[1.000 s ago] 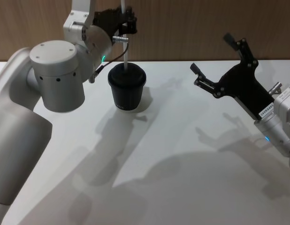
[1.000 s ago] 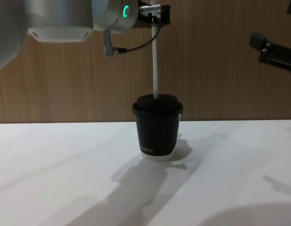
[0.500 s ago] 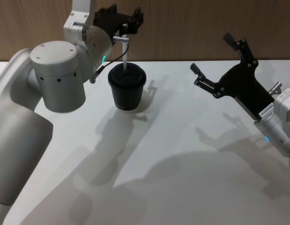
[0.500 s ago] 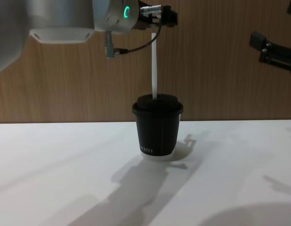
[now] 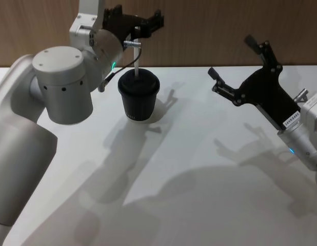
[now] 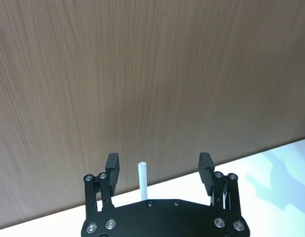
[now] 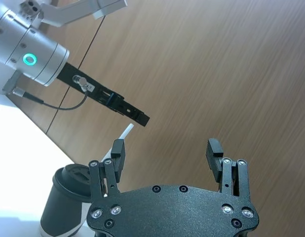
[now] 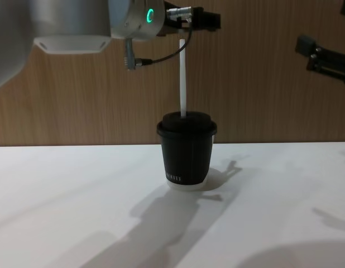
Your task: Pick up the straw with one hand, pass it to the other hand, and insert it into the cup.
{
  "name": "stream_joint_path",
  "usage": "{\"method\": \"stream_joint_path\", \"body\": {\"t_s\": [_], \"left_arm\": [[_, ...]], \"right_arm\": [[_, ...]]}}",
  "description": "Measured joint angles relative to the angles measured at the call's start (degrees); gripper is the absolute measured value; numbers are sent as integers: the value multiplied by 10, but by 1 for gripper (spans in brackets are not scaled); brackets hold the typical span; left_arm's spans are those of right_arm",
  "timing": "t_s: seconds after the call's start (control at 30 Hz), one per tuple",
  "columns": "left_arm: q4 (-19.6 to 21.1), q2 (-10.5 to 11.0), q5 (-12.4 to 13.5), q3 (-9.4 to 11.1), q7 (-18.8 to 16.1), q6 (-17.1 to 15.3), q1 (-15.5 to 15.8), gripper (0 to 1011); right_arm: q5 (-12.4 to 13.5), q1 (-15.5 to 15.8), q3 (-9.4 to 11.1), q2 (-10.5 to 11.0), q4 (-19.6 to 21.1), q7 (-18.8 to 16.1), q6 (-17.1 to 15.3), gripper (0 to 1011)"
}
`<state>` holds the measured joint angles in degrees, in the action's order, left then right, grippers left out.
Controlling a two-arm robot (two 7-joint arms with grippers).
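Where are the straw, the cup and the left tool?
straw point(image 8: 183, 78), chest view, mid-shaft above the lid
cup point(image 8: 187, 159), chest view, side wall
left tool point(image 6: 160, 170), left wrist view, between its open fingertips

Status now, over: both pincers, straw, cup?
Left pincer open around straw. Straw upright in cup. Right pincer open, well to the side.

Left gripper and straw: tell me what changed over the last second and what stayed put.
The left gripper, above the cup, has let go of the straw: a second ago its fingers were shut on the straw, and now they stand spread on either side of it. The straw stays upright in the cup's lid, and the cup has not moved. The right gripper stays open, off to the right above the table.
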<state>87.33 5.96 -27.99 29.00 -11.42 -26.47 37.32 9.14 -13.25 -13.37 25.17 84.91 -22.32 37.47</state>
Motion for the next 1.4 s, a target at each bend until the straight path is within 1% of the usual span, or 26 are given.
{"method": "stream_joint_path", "body": {"t_s": [0.1,0.13,0.23,0.3,0.33,0.37,0.4,0.53,0.6,0.63,0.67,0.73,0.77,0.8,0.83,0.87,0.97,1.07,1.23,1.4], "left_arm": [[2,4,-1,0,12,9,-3,1001],[3,5,-1,0,15,12,-4,1002],[7,10,-4,0,32,26,-10,1001],[10,14,-7,-2,45,37,-15,1002],[11,16,-9,-2,51,42,-17,1002],[12,17,-11,-3,56,46,-19,1001],[15,21,-14,-6,65,53,-23,1002],[21,29,-25,-12,93,72,-33,1000],[26,34,-31,-16,109,81,-39,1001],[27,36,-33,-17,113,84,-40,1002],[29,38,-35,-18,118,86,-42,1002],[34,45,-39,-21,133,92,-46,1001],[36,47,-41,-23,138,94,-47,1002],[38,51,-44,-25,147,97,-49,1001],[38,51,-44,-25,147,97,-49,1001],[40,54,-48,-27,158,99,-52,1001],[45,62,-57,-32,177,103,-55,1002],[47,70,-66,-35,196,105,-57,1001],[50,83,-82,-37,228,104,-58,1001],[52,93,-92,-37,250,100,-58,1001]], "right_arm": [[9,1,0,-1,5,-3,-8,1001],[17,2,0,-2,8,-5,-16,1001],[28,3,0,-4,15,-7,-28,1001],[39,6,0,-6,23,-9,-42,1001],[47,7,1,-8,28,-9,-54,1001],[47,7,1,-8,28,-9,-54,1001],[60,10,1,-10,36,-9,-72,1001],[75,13,2,-14,47,-9,-96,1001],[91,17,3,-19,58,-5,-124,1001],[91,17,3,-19,58,-5,-124,1001],[98,19,3,-22,64,-3,-138,1001],[106,21,4,-25,70,0,-153,1001],[110,23,5,-26,73,1,-160,1001],[118,25,5,-29,79,4,-176,1001],[121,26,5,-30,82,5,-181,1001],[128,28,6,-33,87,9,-195,1001],[137,31,7,-36,95,12,-213,1001],[149,37,9,-42,106,18,-237,1001],[159,43,12,-46,114,21,-257,1001],[166,49,15,-49,122,23,-271,1001]]}}
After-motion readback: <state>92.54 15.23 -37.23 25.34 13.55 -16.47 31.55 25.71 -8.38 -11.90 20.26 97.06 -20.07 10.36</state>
